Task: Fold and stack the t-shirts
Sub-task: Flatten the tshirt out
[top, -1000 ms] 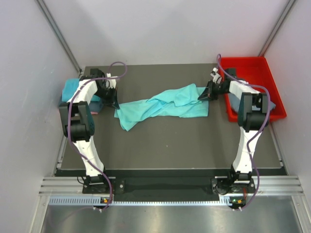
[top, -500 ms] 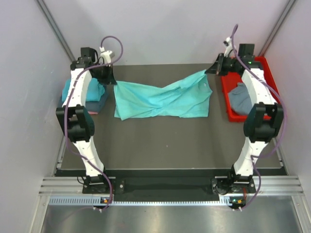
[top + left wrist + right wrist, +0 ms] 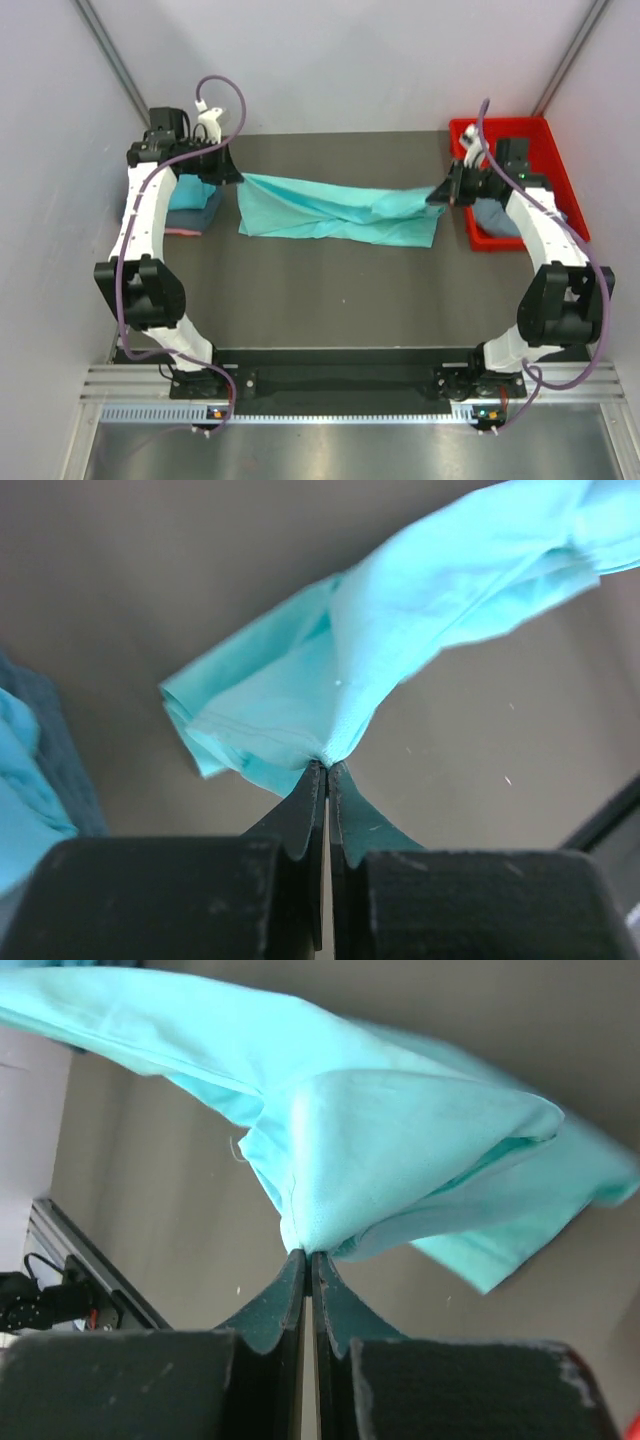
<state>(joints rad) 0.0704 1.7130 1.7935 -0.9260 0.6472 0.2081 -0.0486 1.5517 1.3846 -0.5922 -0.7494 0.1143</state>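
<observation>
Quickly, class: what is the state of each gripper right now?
Left gripper: shut on one end of the turquoise t-shirt.
Right gripper: shut on the other end of it.

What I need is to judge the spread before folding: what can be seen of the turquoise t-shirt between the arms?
The turquoise t-shirt is thin, soft cloth with a stitched hem, wrinkled and twisted into a long band. It is stretched across the far part of the dark table, each end pinched: the left gripper is shut on its left end, the right gripper on its right end, beside the red tray. Whether its sagging middle touches the table cannot be told.
</observation>
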